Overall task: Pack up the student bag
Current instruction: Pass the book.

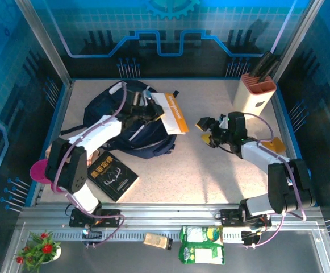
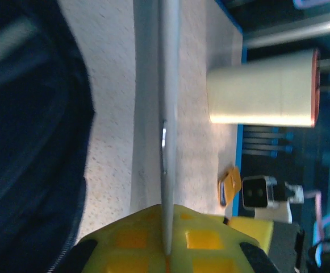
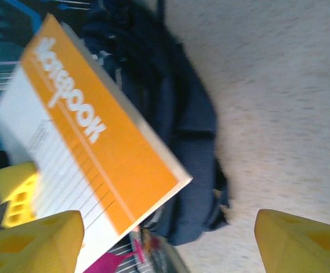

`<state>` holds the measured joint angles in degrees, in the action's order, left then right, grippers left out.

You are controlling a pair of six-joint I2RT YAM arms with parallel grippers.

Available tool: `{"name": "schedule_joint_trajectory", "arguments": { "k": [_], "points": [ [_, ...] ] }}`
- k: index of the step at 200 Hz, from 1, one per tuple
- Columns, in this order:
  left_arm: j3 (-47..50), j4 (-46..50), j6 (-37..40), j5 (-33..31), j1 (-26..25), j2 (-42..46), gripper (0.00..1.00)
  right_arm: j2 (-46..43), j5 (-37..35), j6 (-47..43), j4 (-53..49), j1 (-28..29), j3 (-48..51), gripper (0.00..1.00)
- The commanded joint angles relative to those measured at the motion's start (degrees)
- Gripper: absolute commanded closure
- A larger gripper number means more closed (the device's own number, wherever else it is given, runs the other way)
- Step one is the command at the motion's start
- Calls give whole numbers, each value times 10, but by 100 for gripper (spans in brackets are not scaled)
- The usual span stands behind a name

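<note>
From above, the student bag (image 1: 128, 128) lies on the rear left part of the worktop (image 1: 210, 182), near the left edge. The left arm rises from its base at the near edge, bends by the left edge and reaches across the bag. The left pincer (image 1: 149, 108) sits over the bag's top, clamped on an orange-and-white notebook (image 1: 173, 112) that juts past the bag's right side. The right arm folds up near the right edge and stretches leftward over the middle of the worktop. The right pincer (image 1: 206, 131) faces the notebook, near it but apart. A black book (image 1: 112, 175) lies by the near left corner, and a knife block (image 1: 257, 94) stands at the rear right corner.

In the left wrist view, the yellow fingers (image 2: 125, 242) are closed tight on the notebook (image 2: 168, 102), seen edge-on. The bag (image 2: 28, 142) is to the left.

In the right wrist view, the 2 yellow fingertips (image 3: 34, 239) stand wide apart with nothing between them. Ahead, the notebook (image 3: 91, 142) tilts over the bag (image 3: 182, 125).
</note>
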<state>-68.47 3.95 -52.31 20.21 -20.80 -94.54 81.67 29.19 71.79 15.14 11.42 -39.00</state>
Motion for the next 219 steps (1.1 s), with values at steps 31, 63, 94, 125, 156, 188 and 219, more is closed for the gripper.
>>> {"name": "schedule_joint_trajectory", "arguments": {
  "k": [31,63,94,125,156,188,219],
  "points": [
    [90,-163,-144,-62,10,74,100,99,-1,205,278,86,-5,19],
    [108,-196,-171,-79,9,77,100,138,-25,244,349,116,-19,19],
    [116,-224,-194,-76,9,69,100,147,-33,245,351,128,-37,20],
    [121,-243,-208,-78,9,63,100,155,-38,249,350,138,-54,27],
    [123,-242,-208,-81,9,63,97,153,-53,243,338,144,-58,45],
    [121,-224,-194,-81,9,66,88,139,-63,215,299,142,-63,71],
    [115,-167,-147,-90,9,77,75,117,-73,165,248,128,-68,89]
  ]
}}
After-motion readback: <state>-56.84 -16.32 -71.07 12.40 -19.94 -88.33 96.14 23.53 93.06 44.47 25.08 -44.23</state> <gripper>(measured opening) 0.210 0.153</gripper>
